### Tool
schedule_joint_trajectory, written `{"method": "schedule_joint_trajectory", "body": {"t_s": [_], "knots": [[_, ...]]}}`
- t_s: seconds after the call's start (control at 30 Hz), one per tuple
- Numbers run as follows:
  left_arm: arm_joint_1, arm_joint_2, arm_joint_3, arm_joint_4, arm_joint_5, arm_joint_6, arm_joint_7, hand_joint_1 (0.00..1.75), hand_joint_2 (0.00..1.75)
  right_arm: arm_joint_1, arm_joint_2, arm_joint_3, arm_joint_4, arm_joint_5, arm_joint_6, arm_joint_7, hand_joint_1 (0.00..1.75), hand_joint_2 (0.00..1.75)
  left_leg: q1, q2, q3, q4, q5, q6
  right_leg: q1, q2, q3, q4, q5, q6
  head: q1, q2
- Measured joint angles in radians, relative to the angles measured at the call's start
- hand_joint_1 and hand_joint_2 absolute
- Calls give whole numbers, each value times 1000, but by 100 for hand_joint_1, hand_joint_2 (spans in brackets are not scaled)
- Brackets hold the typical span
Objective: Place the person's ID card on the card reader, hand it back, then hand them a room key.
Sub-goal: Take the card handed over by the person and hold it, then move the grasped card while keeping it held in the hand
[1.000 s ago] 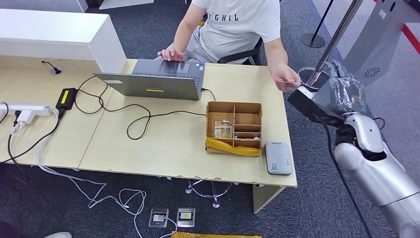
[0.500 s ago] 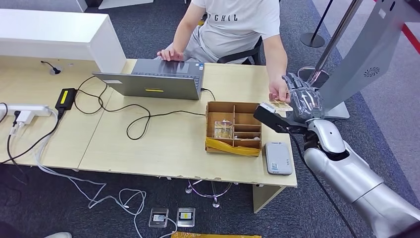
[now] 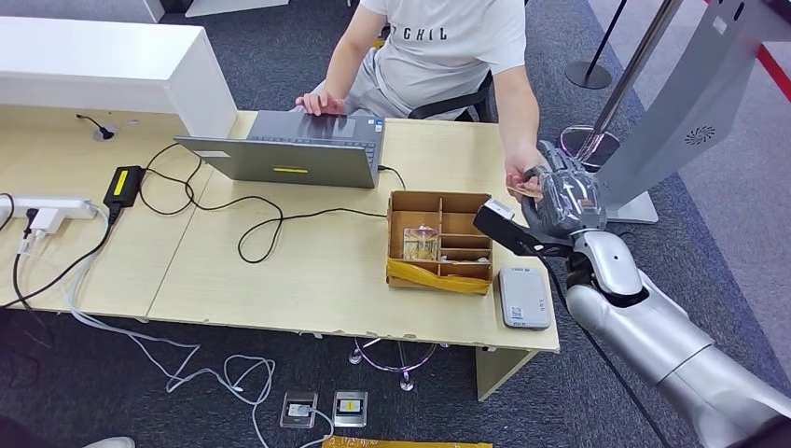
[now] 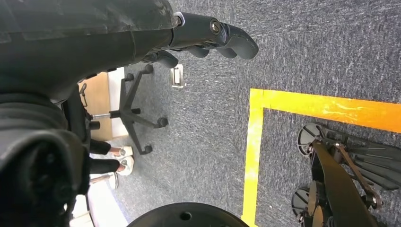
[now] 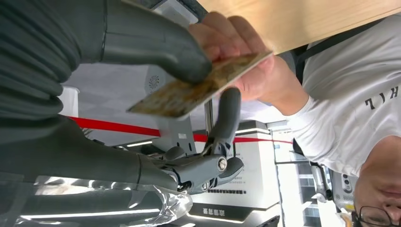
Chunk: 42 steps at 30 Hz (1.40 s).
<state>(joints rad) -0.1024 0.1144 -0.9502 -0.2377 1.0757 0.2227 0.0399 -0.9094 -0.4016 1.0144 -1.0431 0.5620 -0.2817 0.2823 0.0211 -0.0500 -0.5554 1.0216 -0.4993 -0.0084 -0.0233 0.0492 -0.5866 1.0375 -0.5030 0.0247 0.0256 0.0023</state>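
Pale wood-grain worktop (image 3: 280, 271) is carrying everything the exchange needs, with the person (image 3: 448, 47) sitting at its far edge behind an open laptop (image 3: 289, 154) and reaching one hand (image 3: 519, 177) out past the worktop's right corner. The cardboard organiser box (image 3: 440, 241) is standing near that corner, presumably stocking the room keys, and the grey card reader (image 3: 523, 297) is lying just beside it at the near edge, placed within the right arm's reach. The right hand (image 3: 560, 201) is meeting the person's hand at the corner, and from the head view the ID card (image 5: 198, 87) is barely readable as a thin sliver. The right wrist view is settling the matter: the thumb is pressing on the card's face with a dark finger beneath, while the person's fingers (image 5: 222, 38) are pinching its far end, so both are gripping it mid-handover. The left hand (image 4: 208, 35) is hanging over grey carpet, its fingers loosely curled and holding nothing.
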Motion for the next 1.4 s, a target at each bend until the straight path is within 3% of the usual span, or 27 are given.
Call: {"method": "schedule_joint_trajectory", "body": {"t_s": [0.53,1.4], "knots": [[0,-2,-12,0,25,8,3,0,0,10,13,35,26,-10,-14,-22,175,175,0,0,0,0,0,0,0,0,0,0,0,0,0,0],[1,-5,-29,0,15,9,7,0,0,134,-17,20,102,-46,-27,-10,175,175,0,2,0,0,0,0,0,2,-1,0,0,0,0,0]]}}
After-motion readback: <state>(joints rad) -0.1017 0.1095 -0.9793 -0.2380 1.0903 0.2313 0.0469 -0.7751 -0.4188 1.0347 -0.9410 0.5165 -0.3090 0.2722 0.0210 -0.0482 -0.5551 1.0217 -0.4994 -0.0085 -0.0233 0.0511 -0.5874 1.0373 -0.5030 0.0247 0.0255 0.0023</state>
